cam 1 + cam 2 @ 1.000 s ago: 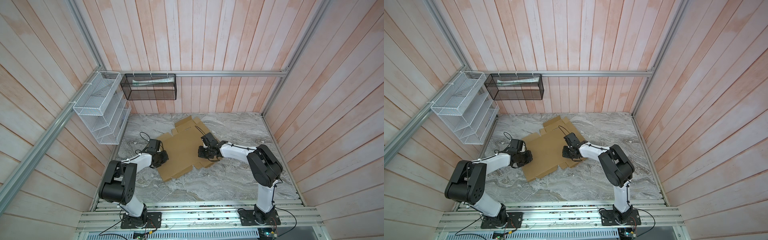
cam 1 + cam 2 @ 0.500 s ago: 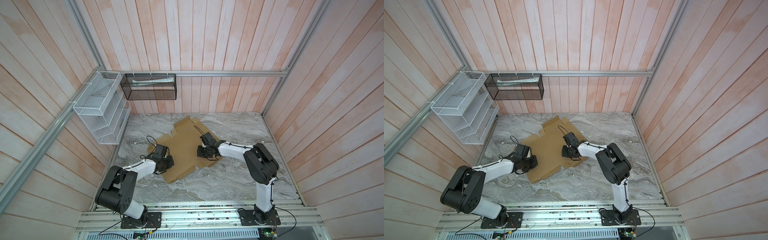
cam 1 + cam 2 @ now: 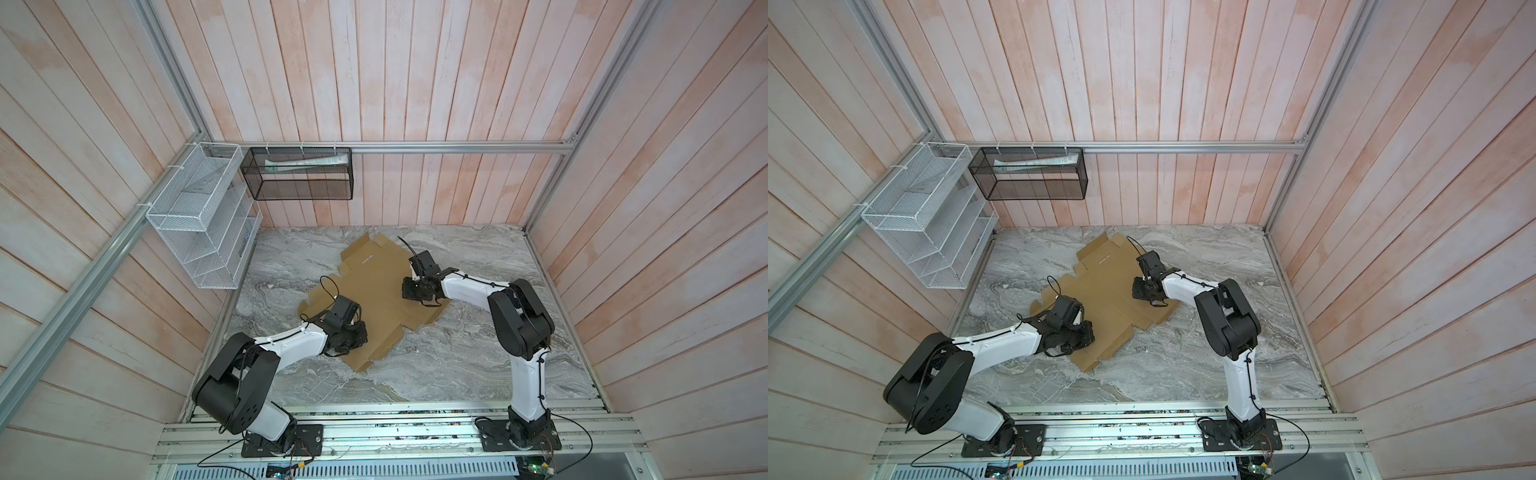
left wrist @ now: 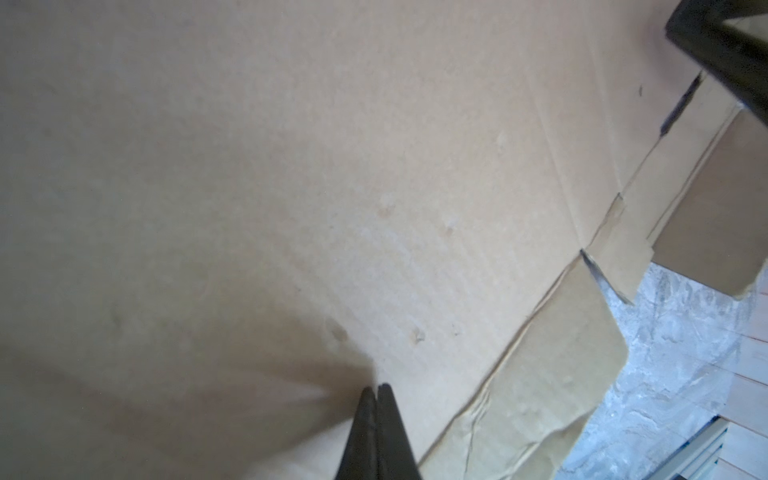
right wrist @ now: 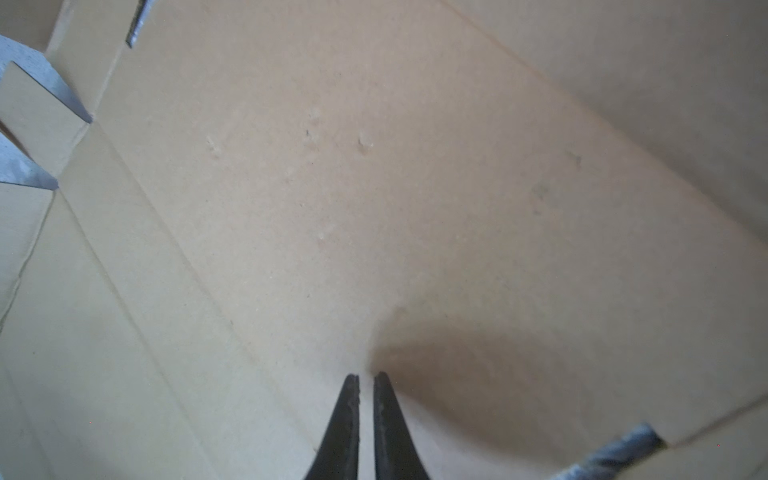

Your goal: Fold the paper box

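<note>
The paper box (image 3: pixel 374 291), a flat die-cut sheet of corrugated cardboard, is plain tan-brown and unprinted. The wrist views show paler scuff spots and faint fluting lines on it. The worktop (image 3: pixel 478 353) has a grey marble pattern streaked with white and darker veins. The plank walls (image 3: pixel 415 83) are whitewashed wood with a pinkish-orange tint showing through. At the upper left of both top views are a white wire-mesh rack (image 3: pixel 199 216) and a black mesh basket (image 3: pixel 299 187). The left arm (image 3: pixel 291 345) and right arm (image 3: pixel 469 289) are white with black joints. The left gripper (image 4: pixel 376 388) and right gripper (image 5: pixel 365 376) are black. The frame rails (image 3: pixel 457 146) are silver.
</note>
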Robot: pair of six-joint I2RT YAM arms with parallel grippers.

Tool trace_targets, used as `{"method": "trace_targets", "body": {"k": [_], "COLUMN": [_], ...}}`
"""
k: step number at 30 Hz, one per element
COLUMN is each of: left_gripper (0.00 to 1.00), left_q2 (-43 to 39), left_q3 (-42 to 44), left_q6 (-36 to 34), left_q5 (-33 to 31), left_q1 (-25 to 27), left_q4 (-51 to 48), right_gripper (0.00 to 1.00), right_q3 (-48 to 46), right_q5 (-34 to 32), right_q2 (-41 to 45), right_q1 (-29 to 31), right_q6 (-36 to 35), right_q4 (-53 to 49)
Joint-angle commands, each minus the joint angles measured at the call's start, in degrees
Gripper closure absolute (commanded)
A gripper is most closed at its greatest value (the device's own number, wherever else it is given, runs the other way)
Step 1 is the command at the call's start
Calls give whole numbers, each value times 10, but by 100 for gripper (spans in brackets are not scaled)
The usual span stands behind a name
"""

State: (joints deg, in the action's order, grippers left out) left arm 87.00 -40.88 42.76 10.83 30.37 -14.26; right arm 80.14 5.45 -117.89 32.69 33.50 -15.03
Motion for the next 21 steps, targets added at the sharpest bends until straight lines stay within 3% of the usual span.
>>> {"method": "trace_targets", "body": {"k": [1, 10, 21], "left_gripper": [100, 100, 100], "left_q2": [-6, 0, 16], "left_q3": [-50, -101, -54], "left_q6": [-36, -132, -126], "left_q5": [-23, -54, -46], "left_q1": [-30, -136, -189], "left_q4": [-45, -96, -54], "right_gripper": [89, 88, 89], "right_q3": [-10, -116, -167], "right_q5": [-11, -18, -2], "right_q2": [43, 148, 158], "right_q1": [6, 47, 71], "right_q6": [-19, 34, 78], "right_q4": [-32, -33, -1]}}
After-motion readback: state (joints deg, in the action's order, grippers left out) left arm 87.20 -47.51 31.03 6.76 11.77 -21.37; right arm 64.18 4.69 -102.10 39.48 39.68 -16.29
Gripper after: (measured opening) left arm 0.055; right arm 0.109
